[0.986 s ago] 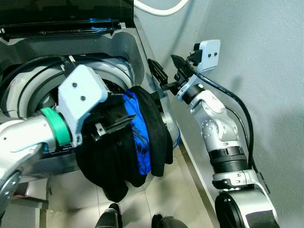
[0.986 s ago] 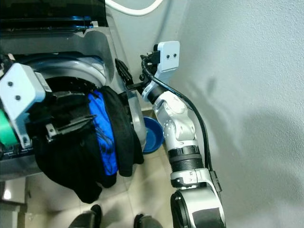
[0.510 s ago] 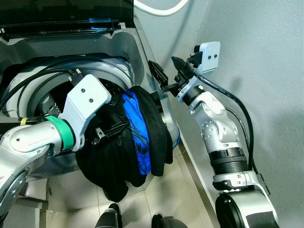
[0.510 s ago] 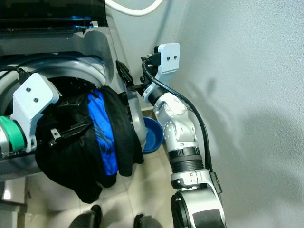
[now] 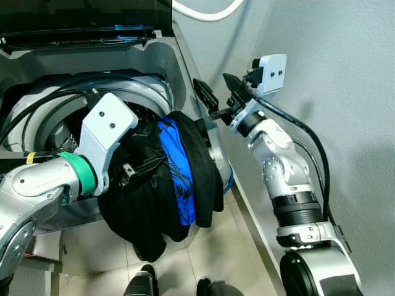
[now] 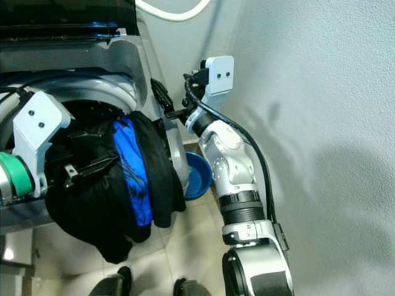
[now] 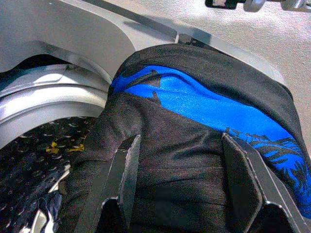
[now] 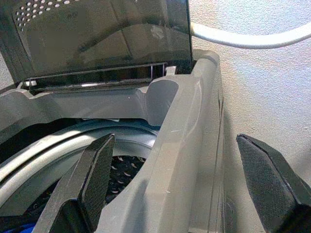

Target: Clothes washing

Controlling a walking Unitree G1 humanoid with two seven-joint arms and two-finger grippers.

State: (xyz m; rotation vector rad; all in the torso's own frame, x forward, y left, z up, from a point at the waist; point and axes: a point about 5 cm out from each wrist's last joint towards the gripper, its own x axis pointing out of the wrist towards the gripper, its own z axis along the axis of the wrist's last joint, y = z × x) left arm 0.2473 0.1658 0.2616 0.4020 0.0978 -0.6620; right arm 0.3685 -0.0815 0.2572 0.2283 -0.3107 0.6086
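A bundle of clothes hangs over the front right rim of the top-loading washing machine [image 5: 162, 85]: a black garment [image 5: 139, 213] with a blue printed one [image 5: 176, 166] folded into it. The lower part dangles outside toward the floor. My left gripper [image 5: 141, 166] rests on the black cloth at the drum's edge. It is open, and black fabric [image 7: 180, 160] bulges between its spread fingers [image 7: 124, 174]. My right gripper [image 5: 217, 92] is open and straddles the machine's right side wall [image 8: 189, 145], apart from the clothes. More dark laundry [image 7: 34, 160] lies in the drum.
The machine's dark lid [image 5: 80, 12] stands raised at the back. A white hose [image 5: 207, 13] runs along the grey wall [image 5: 345, 92] close on the right. A blue basin [image 6: 199, 176] sits on the tiled floor beside the machine. My feet [image 5: 141, 285] stand below the hanging clothes.
My left wrist has drawn back from the camera toward the drum, with the gripper still on the black cloth. The bundle and the right arm have hardly moved.
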